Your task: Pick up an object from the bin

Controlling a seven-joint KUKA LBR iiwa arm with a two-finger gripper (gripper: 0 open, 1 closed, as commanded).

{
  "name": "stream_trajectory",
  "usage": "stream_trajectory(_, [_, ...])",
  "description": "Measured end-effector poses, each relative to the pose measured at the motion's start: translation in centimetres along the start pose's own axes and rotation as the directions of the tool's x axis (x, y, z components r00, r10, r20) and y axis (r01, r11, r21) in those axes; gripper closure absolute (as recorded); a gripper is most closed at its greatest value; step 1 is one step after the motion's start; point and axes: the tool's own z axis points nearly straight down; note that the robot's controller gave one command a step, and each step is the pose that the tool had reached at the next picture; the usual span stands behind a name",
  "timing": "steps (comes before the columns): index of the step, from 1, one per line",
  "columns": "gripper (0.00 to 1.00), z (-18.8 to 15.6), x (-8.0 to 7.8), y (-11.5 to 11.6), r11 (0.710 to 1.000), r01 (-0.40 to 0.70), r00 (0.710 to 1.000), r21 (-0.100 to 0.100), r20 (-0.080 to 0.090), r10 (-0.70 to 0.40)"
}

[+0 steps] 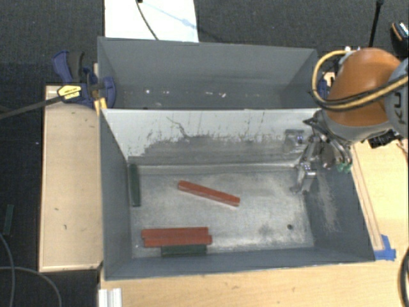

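My gripper [304, 176] hangs at the bin's right side, near the back right corner of the floor, its metal fingers pointing down with nothing between them. A thin red stick [208, 193] lies slanted on the middle of the floor, well to the gripper's left. A wider red-brown block [176, 236] rests along the front wall at the left, with a dark green bar [184, 251] pressed just in front of it. Another dark green bar [135, 184] lies lengthwise against the left wall.
The arm with its orange cover and yellow cable leans in over the bin's right rim. Bare scuffed floor stretches between the red stick and the gripper.
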Motion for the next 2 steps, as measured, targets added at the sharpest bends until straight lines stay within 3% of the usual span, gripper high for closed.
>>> stream_trajectory(1, [0.00,9.6,4.0,9.9,0.996,0.093,0.996,-0.007,-0.010,-0.093])
stream_trajectory(2, [0.00,9.1,4.8,14.5,0.996,0.093,0.996,-0.005,-0.004,-0.093])
